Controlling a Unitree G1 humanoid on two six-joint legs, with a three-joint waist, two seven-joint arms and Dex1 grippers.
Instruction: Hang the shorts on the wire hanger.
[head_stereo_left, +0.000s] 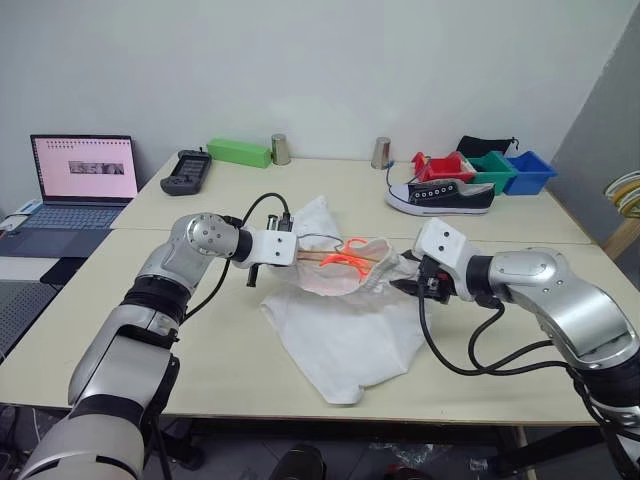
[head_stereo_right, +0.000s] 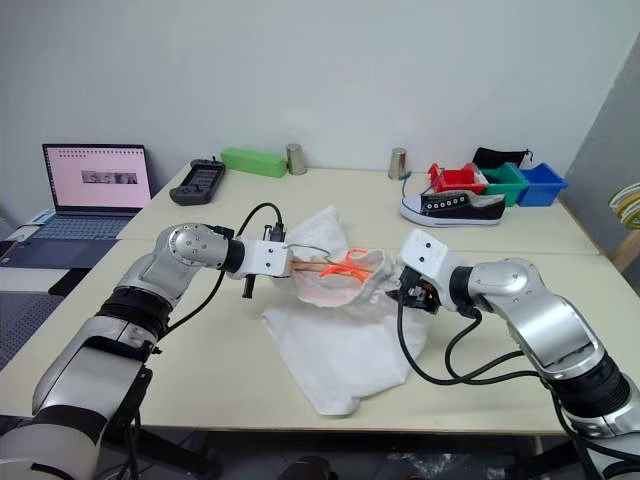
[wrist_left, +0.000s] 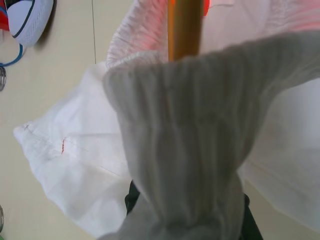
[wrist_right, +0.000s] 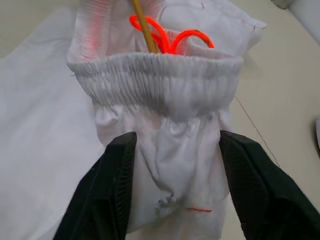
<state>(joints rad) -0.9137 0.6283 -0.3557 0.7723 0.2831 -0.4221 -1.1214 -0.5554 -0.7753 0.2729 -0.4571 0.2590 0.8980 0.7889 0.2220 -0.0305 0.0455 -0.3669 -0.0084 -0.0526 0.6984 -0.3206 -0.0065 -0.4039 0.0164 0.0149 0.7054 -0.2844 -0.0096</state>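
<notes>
- my left gripper (head_stereo_left: 296, 252) is pinched shut on the shorts (head_stereo_left: 345, 330) at the waistband, that end lifted a bit off the table (head_stereo_left: 200, 330)
- rest of the shorts just droops onto the tabletop between my two arms
- hanger (head_stereo_left: 345, 256) is poking into the waistband opening, orange wire glowing through the fabric
- right gripper (wrist_right: 172, 187) has its fingers (wrist_right: 107, 192) spread, fabric below the waistband bunched in the gap between them, not clamped
- sneaker (head_stereo_left: 440, 196) sits well behind

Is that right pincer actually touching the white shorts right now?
Cannot tell. In the right wrist view the right pincer stands open, its black fingers either side of the shorts below the waistband; fabric lies between them, but neither contact nor gap shows plainly.
</notes>
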